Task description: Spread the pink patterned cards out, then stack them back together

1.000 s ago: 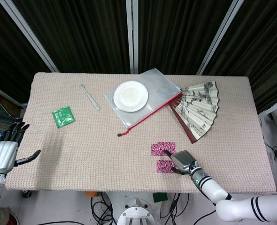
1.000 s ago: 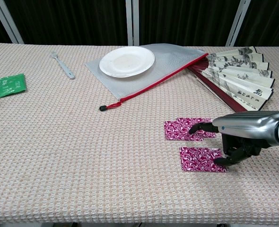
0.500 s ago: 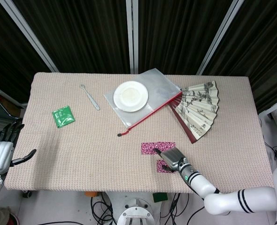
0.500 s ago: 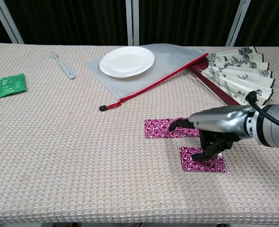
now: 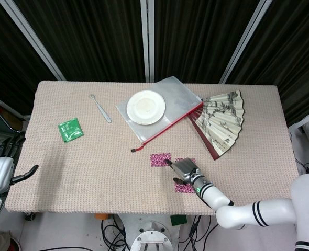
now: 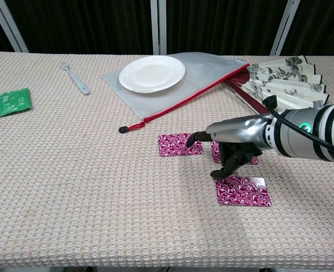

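Observation:
Three pink patterned cards lie on the woven table near its front middle. The left card (image 6: 180, 144) (image 5: 160, 159) has a fingertip of my right hand (image 6: 233, 143) (image 5: 184, 170) pressing on its right edge. A second card (image 6: 252, 159) (image 5: 188, 160) lies mostly under that hand. The third card (image 6: 243, 191) (image 5: 184, 187) lies flat just in front of the hand, with my curled fingers above its far edge. My left hand (image 5: 1, 166) hangs off the table's left edge, fingers apart and holding nothing.
A white plate (image 6: 151, 73) sits on a clear zip pouch (image 6: 204, 67) at the back middle. An open paper fan (image 6: 288, 90) lies back right. A metal spoon (image 6: 75, 78) and a green packet (image 6: 8, 103) lie at the left.
My right hand slid left, dragging the top card away so it now lies apart from the one beneath. The front card stayed put. The left hand drifted slightly to the left.

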Action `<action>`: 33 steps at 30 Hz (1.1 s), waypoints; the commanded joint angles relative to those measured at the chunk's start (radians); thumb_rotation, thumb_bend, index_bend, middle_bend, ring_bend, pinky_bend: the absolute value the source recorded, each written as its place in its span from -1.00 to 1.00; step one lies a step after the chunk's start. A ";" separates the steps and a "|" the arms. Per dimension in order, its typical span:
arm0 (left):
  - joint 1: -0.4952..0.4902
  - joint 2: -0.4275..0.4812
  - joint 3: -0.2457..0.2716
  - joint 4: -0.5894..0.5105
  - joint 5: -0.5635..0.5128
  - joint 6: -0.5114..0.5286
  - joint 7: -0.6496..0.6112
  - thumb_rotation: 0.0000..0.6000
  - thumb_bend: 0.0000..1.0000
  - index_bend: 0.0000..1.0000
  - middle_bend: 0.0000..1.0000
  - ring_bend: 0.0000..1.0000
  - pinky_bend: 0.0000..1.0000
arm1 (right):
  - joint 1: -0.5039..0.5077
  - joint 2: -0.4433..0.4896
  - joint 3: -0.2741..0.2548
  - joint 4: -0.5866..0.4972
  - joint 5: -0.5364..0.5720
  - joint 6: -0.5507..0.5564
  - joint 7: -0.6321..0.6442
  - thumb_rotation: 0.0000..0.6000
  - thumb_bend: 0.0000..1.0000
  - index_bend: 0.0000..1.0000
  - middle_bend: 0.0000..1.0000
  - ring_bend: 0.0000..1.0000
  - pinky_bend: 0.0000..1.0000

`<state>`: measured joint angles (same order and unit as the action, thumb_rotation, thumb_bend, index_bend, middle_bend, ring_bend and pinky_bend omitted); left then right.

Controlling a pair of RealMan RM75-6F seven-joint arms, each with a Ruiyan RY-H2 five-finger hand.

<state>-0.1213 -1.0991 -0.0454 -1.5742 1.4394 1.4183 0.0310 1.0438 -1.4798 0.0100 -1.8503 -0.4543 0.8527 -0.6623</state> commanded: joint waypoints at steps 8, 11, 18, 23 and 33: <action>0.001 -0.004 0.003 0.009 0.001 -0.004 -0.010 -0.89 -0.79 -0.86 -0.90 -0.94 -0.66 | -0.091 0.094 -0.039 -0.109 -0.235 0.203 0.036 1.00 0.94 -0.64 1.00 0.97 0.86; 0.000 -0.008 0.003 0.014 0.004 -0.003 -0.014 -0.84 -0.79 -0.86 -0.90 -0.94 -0.66 | -0.163 0.101 -0.051 -0.113 -0.386 0.313 0.084 1.00 0.69 -0.46 0.94 0.86 0.76; -0.006 -0.011 0.006 0.011 0.013 -0.009 -0.007 -0.80 -0.79 -0.86 -0.90 -0.94 -0.66 | -0.253 0.055 -0.074 0.011 -0.520 0.402 0.083 1.00 -0.27 -0.55 -0.87 -1.00 -0.96; -0.009 -0.012 0.006 0.005 0.015 -0.013 0.000 -0.79 -0.79 -0.86 -0.90 -0.94 -0.66 | -0.278 -0.004 -0.070 0.081 -0.474 0.383 0.032 1.00 -0.31 -0.56 -1.00 -1.00 -1.00; -0.011 -0.008 0.009 0.007 0.010 -0.025 -0.006 -0.78 -0.79 -0.85 -0.90 -0.94 -0.66 | -0.316 -0.090 -0.043 0.167 -0.442 0.331 0.029 1.00 -0.29 -0.48 -1.00 -1.00 -1.00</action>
<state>-0.1327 -1.1068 -0.0363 -1.5675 1.4495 1.3931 0.0246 0.7289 -1.5682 -0.0346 -1.6843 -0.8971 1.1855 -0.6327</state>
